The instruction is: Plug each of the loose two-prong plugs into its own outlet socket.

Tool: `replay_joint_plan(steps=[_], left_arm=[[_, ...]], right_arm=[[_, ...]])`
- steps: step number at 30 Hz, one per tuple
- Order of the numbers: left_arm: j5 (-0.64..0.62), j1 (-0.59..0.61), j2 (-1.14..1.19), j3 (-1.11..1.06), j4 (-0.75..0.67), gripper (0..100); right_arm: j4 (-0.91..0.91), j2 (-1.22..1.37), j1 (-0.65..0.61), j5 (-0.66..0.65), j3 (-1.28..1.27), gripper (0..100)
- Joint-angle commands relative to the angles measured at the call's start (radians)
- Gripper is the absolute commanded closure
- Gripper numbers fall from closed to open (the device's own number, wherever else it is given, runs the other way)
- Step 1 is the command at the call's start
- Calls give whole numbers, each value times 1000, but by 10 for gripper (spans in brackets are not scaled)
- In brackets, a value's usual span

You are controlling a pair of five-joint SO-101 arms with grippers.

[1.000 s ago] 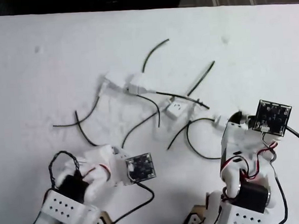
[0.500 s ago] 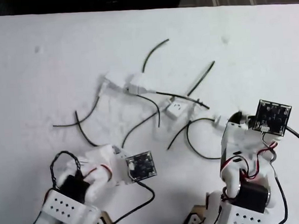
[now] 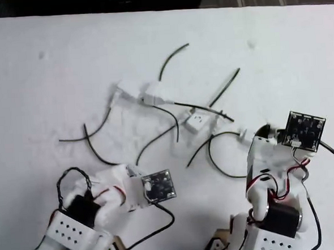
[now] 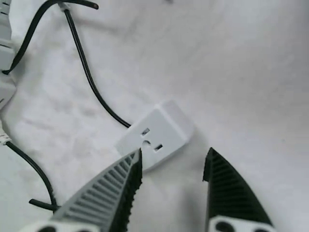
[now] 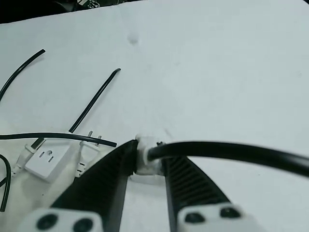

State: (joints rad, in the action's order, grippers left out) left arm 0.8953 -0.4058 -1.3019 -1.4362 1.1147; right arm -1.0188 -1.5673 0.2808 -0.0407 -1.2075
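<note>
White table (image 3: 298, 49) spreads under tangled black cords (image 3: 224, 88), with dark floor (image 3: 91, 2) beyond its far edge. The left gripper (image 4: 171, 162) hovers with fingers spread just above a face-up outlet socket (image 4: 155, 134). Toward the table's right side, the right gripper (image 5: 147, 155) has its fingers clamped on a white plug (image 5: 145, 164), near a loose plug (image 5: 88, 145) lying flat.

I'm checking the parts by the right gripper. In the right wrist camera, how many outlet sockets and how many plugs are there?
Outlet socket: 1
Plugs: 2, a loose plug beside the socket and a held plug in the right gripper
Total: 3
</note>
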Motion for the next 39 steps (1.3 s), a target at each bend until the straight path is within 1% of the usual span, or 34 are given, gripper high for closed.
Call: replay_joint_plan(steps=[1,7,11,14,21,23,26,28,31,37,39], left_arm=[[-11,-8,107,89,-5,785],[-11,-1,533,255,-118,785],[-15,2,792,434,-132,785],[-49,41,891,582,-138,785],[-58,170,1036,1005,-126,788],[-58,216,1112,1146,-77,788],[-54,271,1241,1343,71,786],[-51,294,1317,1430,173,786],[-49,300,1374,1465,255,788],[-48,292,1340,1338,258,786],[-17,289,1300,1258,255,785]], right_arm=[[-4,-8,-8,-2,8,981],[-5,-8,-8,-2,8,981],[-5,-8,-8,-2,6,981],[-5,-8,-8,-2,6,981],[-5,-8,-8,-2,6,981],[-5,-8,-8,-2,6,981],[-5,-8,-8,-2,6,981],[-5,-5,-8,-2,6,981],[-5,-4,-8,-2,6,981],[-30,-8,-8,-3,5,981],[-31,-8,-8,-3,5,981]])
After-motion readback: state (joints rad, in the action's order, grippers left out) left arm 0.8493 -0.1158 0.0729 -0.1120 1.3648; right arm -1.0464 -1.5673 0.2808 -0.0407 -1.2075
